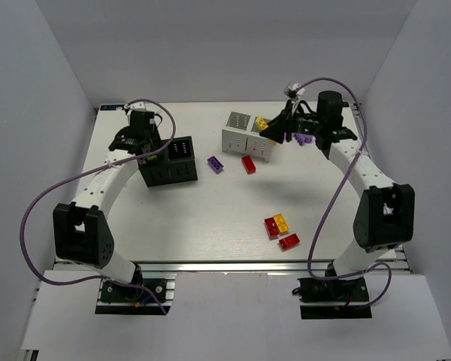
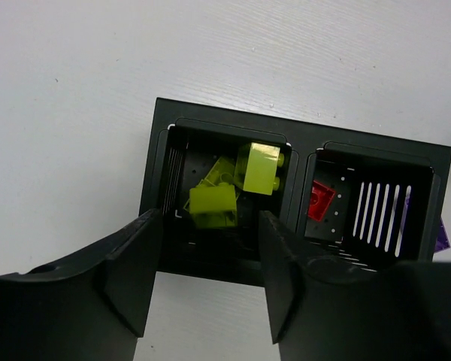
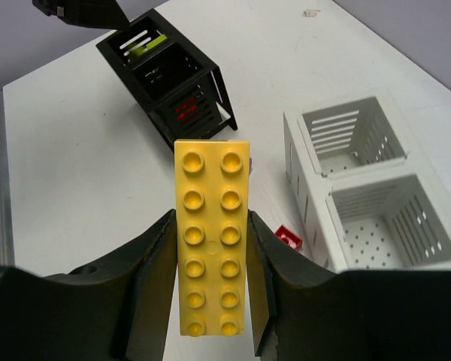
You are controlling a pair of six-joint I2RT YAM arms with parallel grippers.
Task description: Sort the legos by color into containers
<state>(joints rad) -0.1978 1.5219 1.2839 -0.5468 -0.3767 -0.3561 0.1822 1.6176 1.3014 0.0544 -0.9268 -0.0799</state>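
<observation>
My right gripper [image 1: 274, 129] is shut on a long yellow lego [image 3: 210, 241] and holds it above the table next to the white container [image 3: 308, 180]; both white cells look empty. The yellow lego also shows in the top view [image 1: 261, 122], over the white container [image 1: 237, 141]. My left gripper [image 2: 210, 278] is open and empty, just above the black container [image 2: 233, 114]. Its left cell holds lime green legos [image 2: 214, 203] and its right cell a red lego [image 2: 320, 201]. In the top view my left gripper [image 1: 152, 153] is at the black container [image 1: 169, 173].
On the table lie a purple lego [image 1: 216, 164] and a red lego [image 1: 249, 164] between the containers. Two red legos [image 1: 271, 226] [image 1: 289, 241] and a yellow lego [image 1: 281, 222] lie nearer the front. Purple legos [image 1: 303, 138] lie under the right arm.
</observation>
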